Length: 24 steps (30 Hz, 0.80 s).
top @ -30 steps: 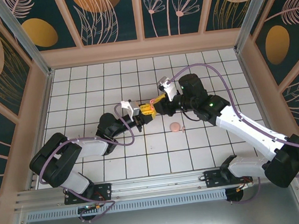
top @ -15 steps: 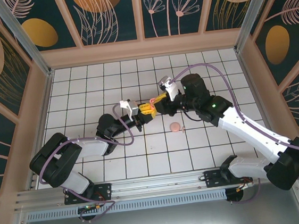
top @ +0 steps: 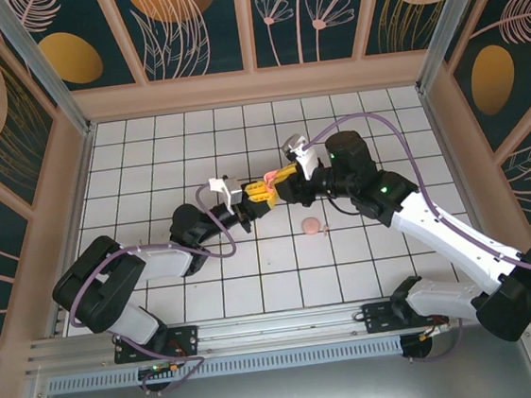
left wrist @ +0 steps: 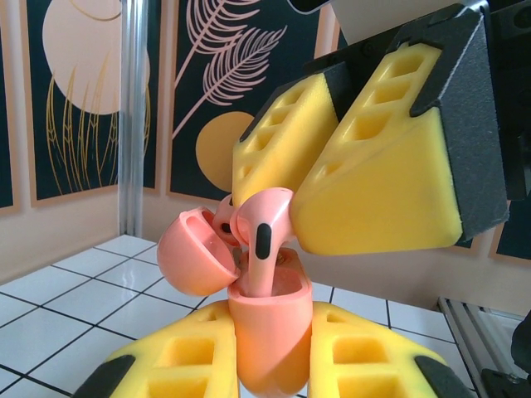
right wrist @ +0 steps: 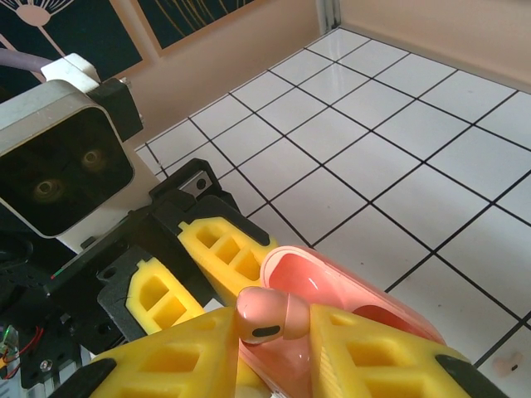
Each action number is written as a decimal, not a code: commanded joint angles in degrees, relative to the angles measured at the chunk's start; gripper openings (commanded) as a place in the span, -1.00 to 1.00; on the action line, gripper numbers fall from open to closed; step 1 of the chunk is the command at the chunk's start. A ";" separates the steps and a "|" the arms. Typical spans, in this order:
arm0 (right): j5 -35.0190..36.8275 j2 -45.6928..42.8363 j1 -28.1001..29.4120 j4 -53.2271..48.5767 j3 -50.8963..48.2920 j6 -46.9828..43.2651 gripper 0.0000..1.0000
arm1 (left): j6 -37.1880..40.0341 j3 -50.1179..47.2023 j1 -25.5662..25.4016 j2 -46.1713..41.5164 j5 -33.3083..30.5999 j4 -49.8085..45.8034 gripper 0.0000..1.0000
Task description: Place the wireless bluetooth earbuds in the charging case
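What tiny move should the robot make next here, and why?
Probably the right gripper should ease the earbud straight down: its stem sits in the open charging case that the left gripper clamps, but its head stands above the rim.

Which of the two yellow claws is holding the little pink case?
The left gripper, shut on the open charging case; the right gripper instead pinches an earbud at its opening.
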 commanded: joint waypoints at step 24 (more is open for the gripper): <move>0.98 2.19 -0.82 -6.52 0.90 -6.35 -0.41 | 1.33 2.20 -0.94 -1.68 5.78 9.93 -0.70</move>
